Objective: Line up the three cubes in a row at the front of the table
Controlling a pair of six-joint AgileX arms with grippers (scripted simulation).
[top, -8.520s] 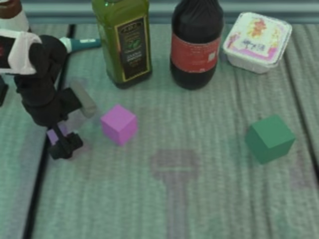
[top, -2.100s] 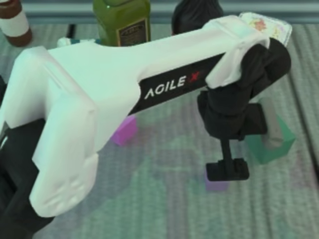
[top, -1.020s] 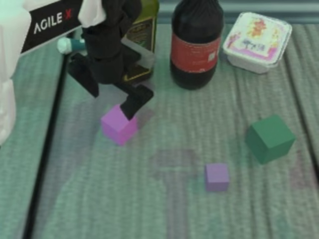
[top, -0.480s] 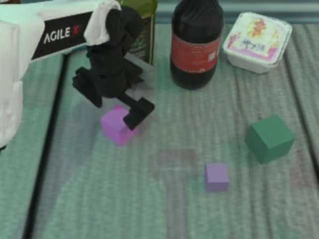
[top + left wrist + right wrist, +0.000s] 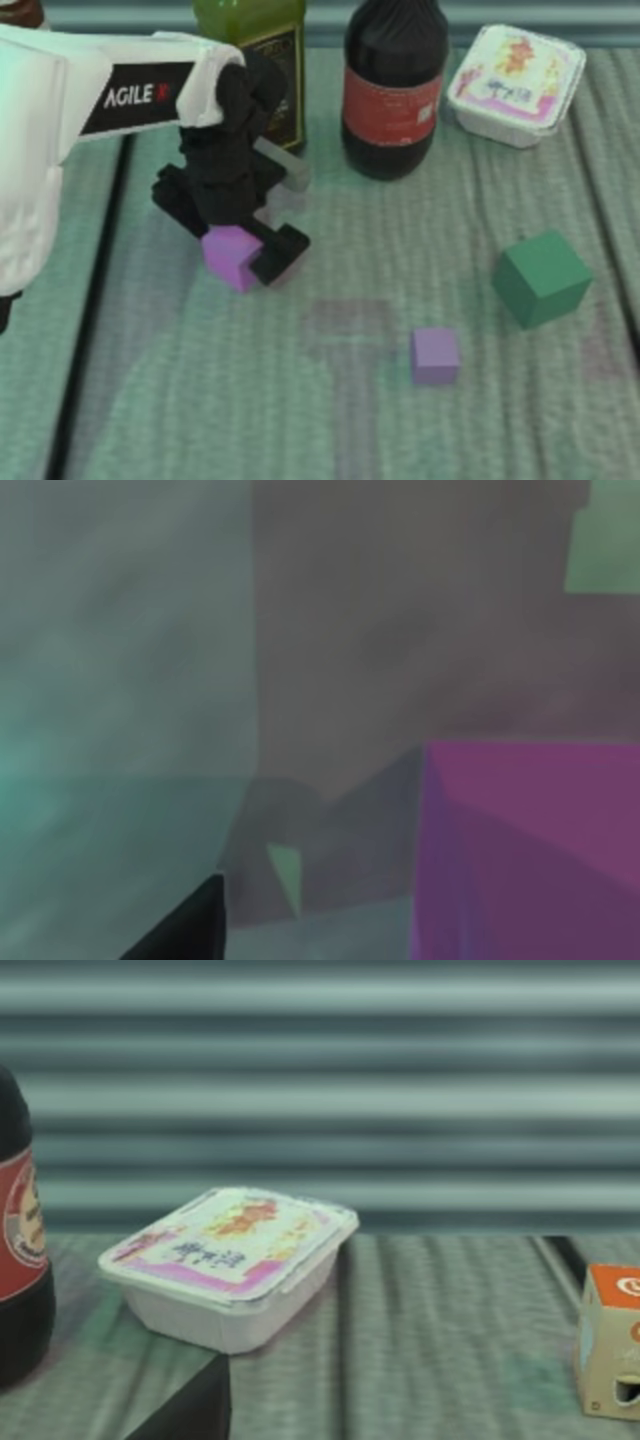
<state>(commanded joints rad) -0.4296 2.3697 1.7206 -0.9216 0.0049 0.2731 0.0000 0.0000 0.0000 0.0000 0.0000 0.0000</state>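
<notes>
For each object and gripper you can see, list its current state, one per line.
left gripper: lowered, open around the magenta cube.
magenta cube: on the table, between the fingers.
lavender cube: resting free at the front.
green cube: resting free, on the right.
olive oil bottle: upright.
dark bottle: upright.
lidded tub: closed.
small carton: upright, seen only in the right wrist view.
right gripper: away from the cubes, only a fingertip in sight.

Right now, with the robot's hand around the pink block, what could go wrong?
The left hand straddles the pink cube with fingers open, but off-centre, so closing could twist the cube or let it slip. The olive oil bottle stands just behind the arm, so lifting might bump it. The lavender cube and green cube already sit to the right, so placing the pink one could nudge them.
</notes>
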